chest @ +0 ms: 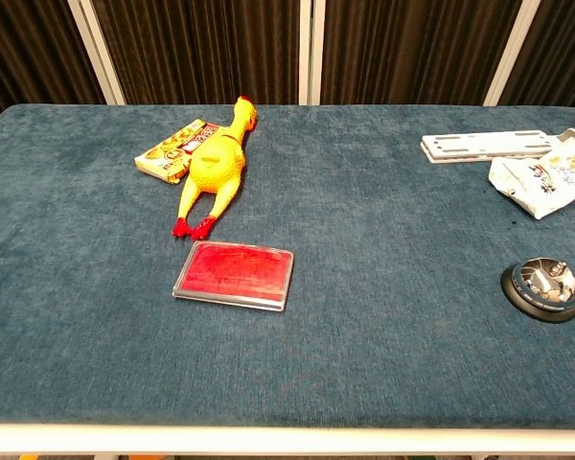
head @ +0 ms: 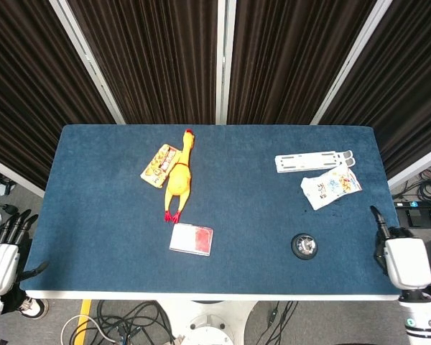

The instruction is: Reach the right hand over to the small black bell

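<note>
The small black bell (head: pixel 304 246) with its shiny dome stands near the table's front right; the chest view shows the bell (chest: pixel 546 286) alone, with nothing touching it. My right hand (head: pixel 402 260) hovers at the table's right edge, well to the right of the bell and apart from it. I see its white back and one dark finger pointing away from me; the rest of its fingers are hidden. My left hand (head: pixel 1 253) hangs off the table's left side, fingers spread and holding nothing. Neither hand appears in the chest view.
A yellow rubber chicken (head: pixel 178 176) lies beside a snack box (head: pixel 159 164) at the back left. A red flat case (head: pixel 191 239) sits front centre. A white strip (head: pixel 312 161) and a printed pouch (head: pixel 330 187) lie at the back right. The blue cloth table (head: pixel 93 215) fills both views.
</note>
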You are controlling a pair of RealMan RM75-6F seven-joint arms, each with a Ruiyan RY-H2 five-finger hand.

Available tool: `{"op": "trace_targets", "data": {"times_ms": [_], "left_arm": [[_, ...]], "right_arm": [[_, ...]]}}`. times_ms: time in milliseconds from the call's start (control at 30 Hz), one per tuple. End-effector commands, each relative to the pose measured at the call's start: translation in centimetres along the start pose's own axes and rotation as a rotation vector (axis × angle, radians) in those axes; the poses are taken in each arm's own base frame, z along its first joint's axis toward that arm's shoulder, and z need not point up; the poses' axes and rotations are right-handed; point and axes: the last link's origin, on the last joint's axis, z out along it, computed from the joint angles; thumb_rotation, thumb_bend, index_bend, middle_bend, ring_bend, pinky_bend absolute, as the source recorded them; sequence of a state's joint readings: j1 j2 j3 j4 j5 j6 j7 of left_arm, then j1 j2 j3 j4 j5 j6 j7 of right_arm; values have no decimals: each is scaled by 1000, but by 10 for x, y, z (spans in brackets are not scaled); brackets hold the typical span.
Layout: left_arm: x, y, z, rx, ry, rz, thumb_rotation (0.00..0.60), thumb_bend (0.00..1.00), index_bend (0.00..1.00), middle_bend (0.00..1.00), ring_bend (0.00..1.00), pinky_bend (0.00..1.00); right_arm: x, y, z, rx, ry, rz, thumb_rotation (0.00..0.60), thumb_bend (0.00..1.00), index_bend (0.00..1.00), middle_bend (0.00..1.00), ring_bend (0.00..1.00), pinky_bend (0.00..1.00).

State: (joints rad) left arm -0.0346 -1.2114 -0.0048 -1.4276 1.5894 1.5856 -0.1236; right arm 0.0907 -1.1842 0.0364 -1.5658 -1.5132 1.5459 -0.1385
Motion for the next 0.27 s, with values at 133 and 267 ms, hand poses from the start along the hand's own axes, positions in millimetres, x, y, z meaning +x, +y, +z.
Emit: {"op": "trace_targets", "data": {"times_ms": [133, 267], "left_arm": [[9, 3, 5, -5, 29, -9, 600, 117, 89, 30, 0, 148], [8, 2, 2, -2, 15, -5, 600, 117, 89, 29, 0, 148]], "right_arm": [[5, 7, -5, -79, -77, -30, 600, 67, 0, 0, 0, 0], [-1, 5, -6, -79, -110, -22, 600, 80, 0, 0, 0, 0]]}}
